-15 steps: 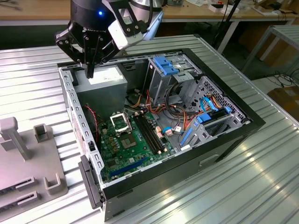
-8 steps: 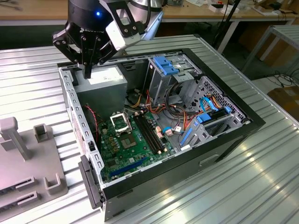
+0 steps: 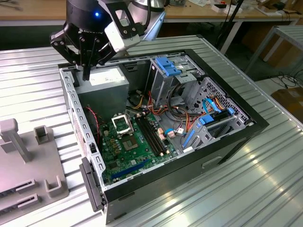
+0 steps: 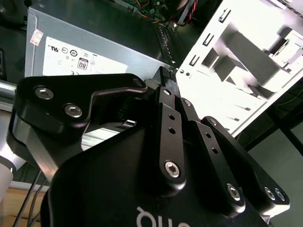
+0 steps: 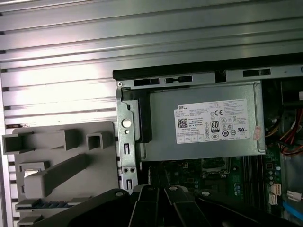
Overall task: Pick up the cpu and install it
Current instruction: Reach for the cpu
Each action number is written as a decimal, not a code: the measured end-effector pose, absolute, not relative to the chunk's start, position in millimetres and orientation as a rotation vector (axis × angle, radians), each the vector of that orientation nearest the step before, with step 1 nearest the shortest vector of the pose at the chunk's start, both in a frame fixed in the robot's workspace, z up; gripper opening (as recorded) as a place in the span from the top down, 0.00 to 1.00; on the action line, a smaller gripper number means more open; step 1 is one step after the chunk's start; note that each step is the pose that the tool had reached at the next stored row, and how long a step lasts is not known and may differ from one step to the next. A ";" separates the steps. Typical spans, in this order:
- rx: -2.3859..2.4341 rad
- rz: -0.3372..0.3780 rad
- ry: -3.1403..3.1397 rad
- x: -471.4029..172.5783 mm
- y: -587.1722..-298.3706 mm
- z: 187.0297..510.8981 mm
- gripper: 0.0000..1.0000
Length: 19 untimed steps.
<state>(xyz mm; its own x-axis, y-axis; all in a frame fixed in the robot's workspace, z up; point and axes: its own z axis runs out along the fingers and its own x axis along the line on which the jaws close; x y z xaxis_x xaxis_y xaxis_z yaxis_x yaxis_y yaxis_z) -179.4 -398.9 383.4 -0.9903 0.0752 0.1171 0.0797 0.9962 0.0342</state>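
Gripper fingers stand pressed together in the second wrist view, with nothing between them, tips just above the power supply. First wrist view: what looks like the cpu lies in 1 recess of the grey holder. Exterior view: the gripper hovers over a corner of the computer case.

Exterior view: high, oblique, mid-distance, looks down into the open computer case on the ribbed table. First wrist view: rides above the gripper, faces straight down, fairly near. Second wrist view: very close behind the gripper's links, looks along it. All three share the power supply; exterior and first wrist views share the grey fixture.
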 end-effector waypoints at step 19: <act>-0.118 -0.056 -2.990 -188.7 -398.9 381.3 0.89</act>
